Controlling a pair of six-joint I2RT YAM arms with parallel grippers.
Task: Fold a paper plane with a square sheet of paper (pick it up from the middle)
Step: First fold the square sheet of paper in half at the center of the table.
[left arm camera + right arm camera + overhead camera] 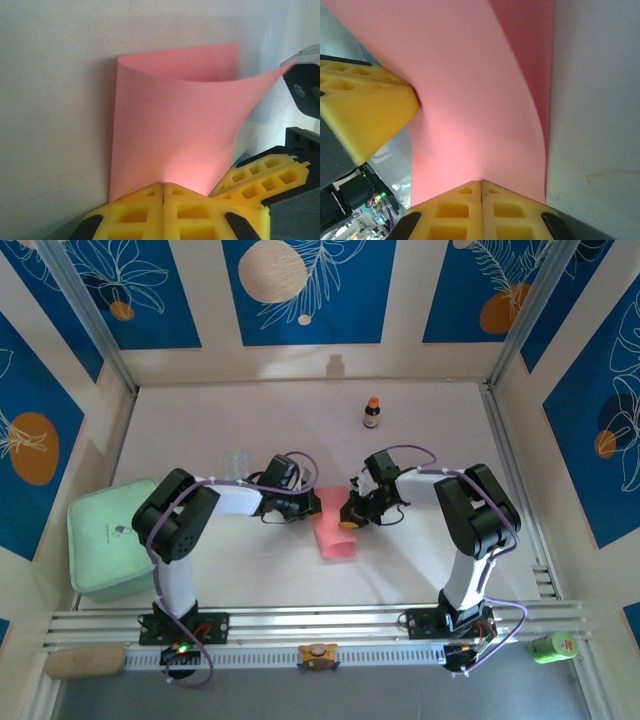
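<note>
The square sheet of paper [334, 536] is salmon-pink and lies near mid-table, its near end curled up in front of the two grippers. My left gripper [313, 508] is shut on the sheet's left side. In the left wrist view the yellow fingers [145, 212] meet at my left gripper [163, 184], and the sheet [170, 125] curves up and away from them. My right gripper [349, 516] is shut on the opposite side. In the right wrist view its tips close at my right gripper [481, 181] on the bowed sheet [470, 100]. No folded dart shape is visible.
A pale green box [108, 540] stands at the left edge. A small dark bottle [372, 413] stands at the back, and a small translucent packet [238, 459] lies behind the left arm. A green can [552, 646] and a beige roll [85, 661] lie by the front rail.
</note>
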